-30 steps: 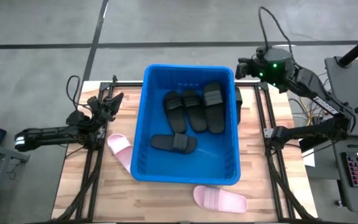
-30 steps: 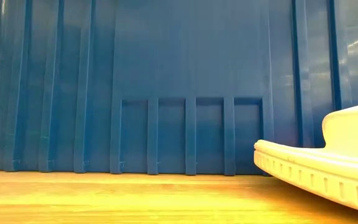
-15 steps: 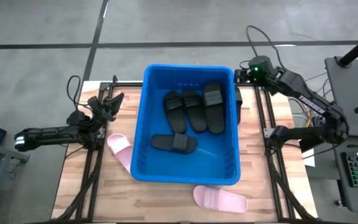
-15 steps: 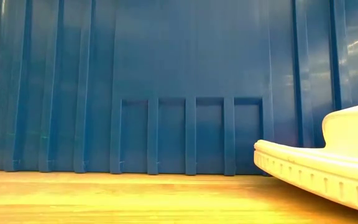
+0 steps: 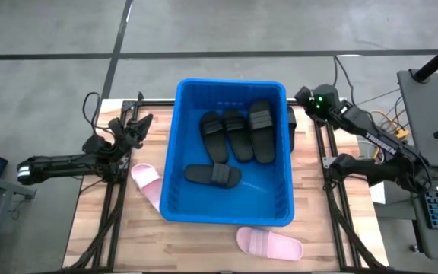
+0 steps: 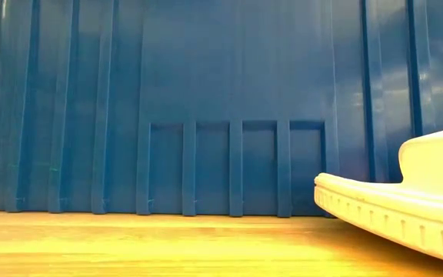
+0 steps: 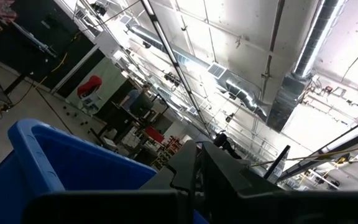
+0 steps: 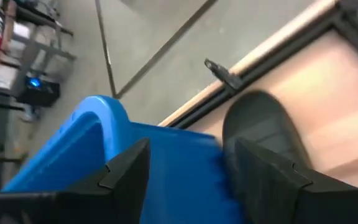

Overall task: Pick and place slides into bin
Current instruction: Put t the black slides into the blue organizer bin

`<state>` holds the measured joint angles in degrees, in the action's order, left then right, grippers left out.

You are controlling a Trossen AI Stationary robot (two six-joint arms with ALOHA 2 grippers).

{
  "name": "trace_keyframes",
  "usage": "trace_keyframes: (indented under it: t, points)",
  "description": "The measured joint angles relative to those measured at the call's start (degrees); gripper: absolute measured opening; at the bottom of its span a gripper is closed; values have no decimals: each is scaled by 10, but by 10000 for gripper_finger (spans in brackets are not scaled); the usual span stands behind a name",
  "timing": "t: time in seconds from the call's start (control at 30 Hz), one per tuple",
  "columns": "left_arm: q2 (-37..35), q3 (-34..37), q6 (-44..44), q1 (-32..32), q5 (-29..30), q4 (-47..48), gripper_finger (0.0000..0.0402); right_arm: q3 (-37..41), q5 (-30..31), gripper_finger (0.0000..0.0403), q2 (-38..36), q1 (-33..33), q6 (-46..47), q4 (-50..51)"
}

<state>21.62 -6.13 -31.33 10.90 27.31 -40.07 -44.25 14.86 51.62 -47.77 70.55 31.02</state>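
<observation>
Hovering my right jaws (image 5: 304,97), spread apart, above a matte black ribbed-strap slide (image 8: 263,134) wedged beside the bright blue plastic bin (image 5: 233,215); next, descend and clamp it; left jaws (image 5: 131,125) together, idle

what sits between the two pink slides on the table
In the high view, the bin's front left corner lies between the pink slide on its left and the pink slide in front; otherwise only bare wooden table.
</observation>
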Motion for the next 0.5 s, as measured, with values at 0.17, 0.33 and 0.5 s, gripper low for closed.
trace_keyframes:
  t: [0.17,0.33,0.5]
  points:
    - [15,0,0,0,0,0,11,49,-41,223,-41,0,98,-13]
    - [32,0,-7,0,0,1,11,99,-58,223,-82,0,162,-15]
    - [49,0,-14,0,0,1,11,146,-63,223,-102,0,223,-15]
